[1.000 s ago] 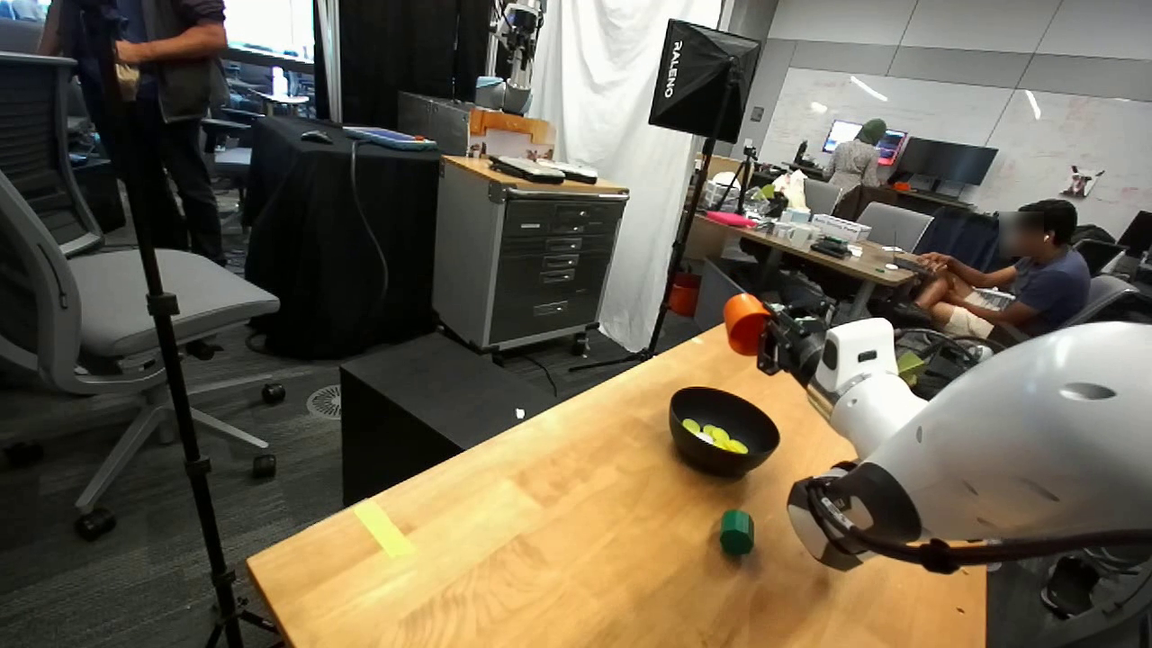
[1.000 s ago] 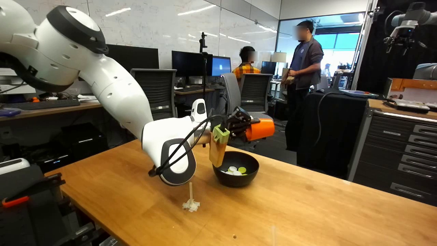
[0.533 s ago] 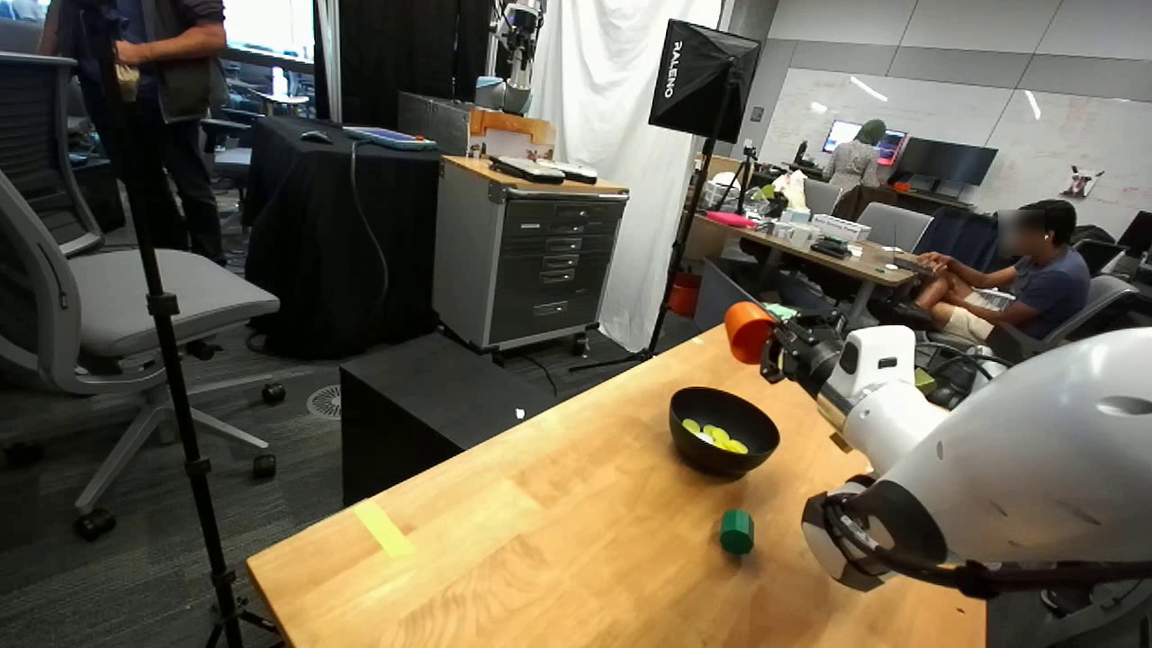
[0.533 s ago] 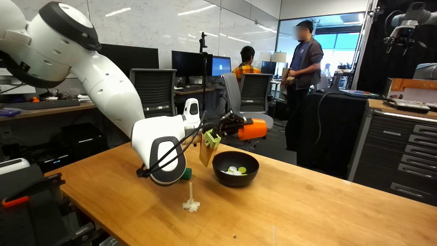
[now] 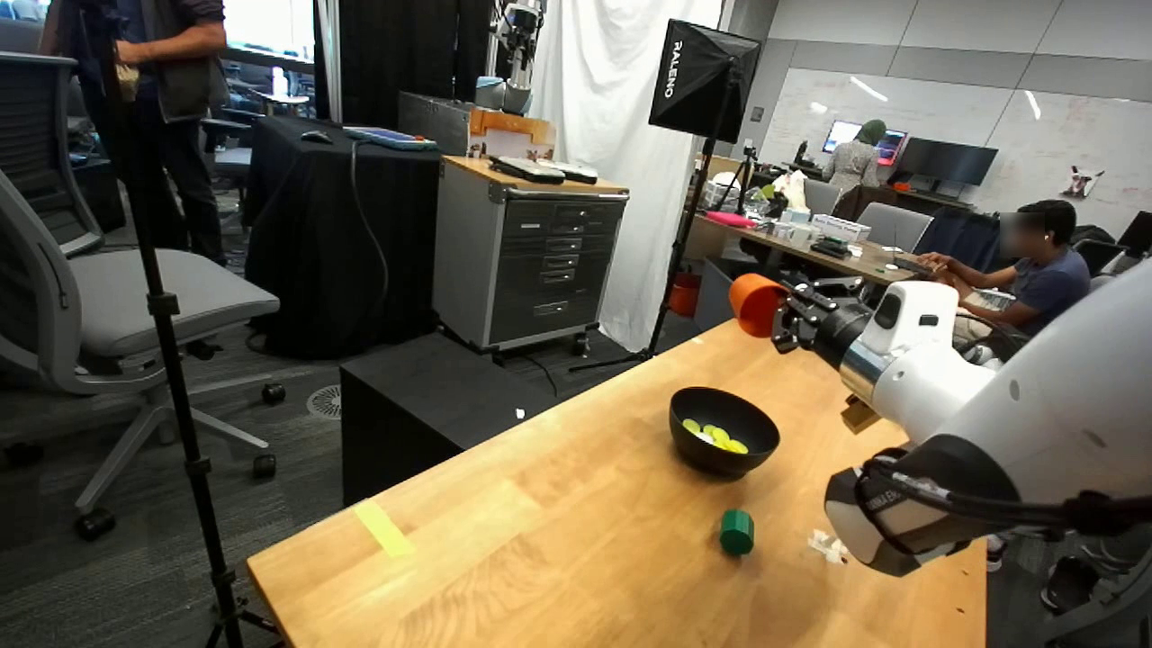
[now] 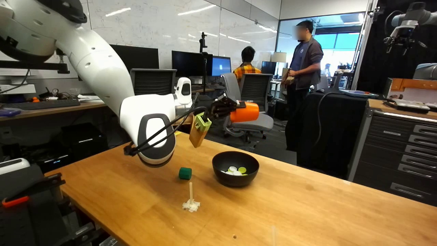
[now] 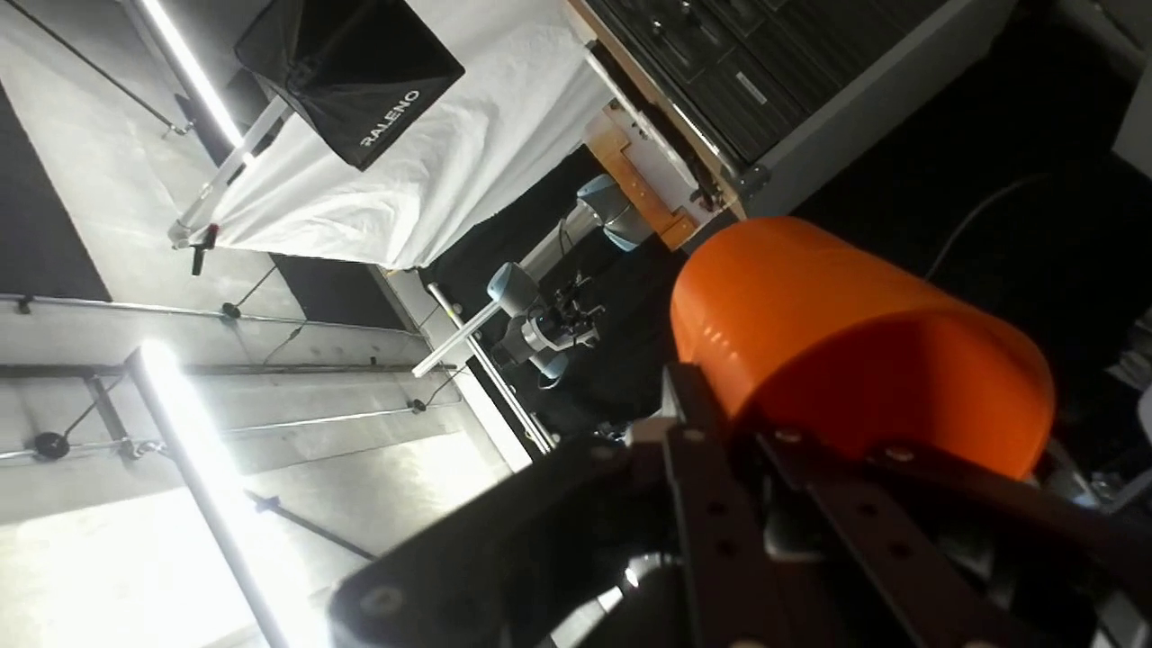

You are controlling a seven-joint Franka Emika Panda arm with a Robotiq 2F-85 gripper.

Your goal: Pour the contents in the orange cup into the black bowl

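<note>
The orange cup [image 5: 756, 306] is held in the air, lying roughly on its side, above and behind the black bowl in an exterior view; it also shows in an exterior view [image 6: 246, 112] and in the wrist view [image 7: 810, 288]. My gripper [image 7: 733, 414] is shut on the cup's wall near its rim, one finger outside and one inside. The part of the cup's inside that I see shows no pieces. The black bowl [image 5: 724, 463] stands upright on the table, also in an exterior view [image 6: 235, 181]. The contents, pale yellow-green and white pieces [image 5: 714, 436], lie in the bowl.
A small dark green block [image 5: 736, 532] lies near the bowl, in both exterior views. A thin upright stick [image 6: 191, 192] stands in white bits [image 6: 191, 206] on the table. Yellow tape [image 5: 384, 528] marks the wooden table [image 5: 540, 540]. A drawer cabinet stands behind.
The arm has drawn back and up, carrying the cup higher and away from over the bowl. The green block is uncovered in an exterior view. The bowl and its pieces have not moved.
</note>
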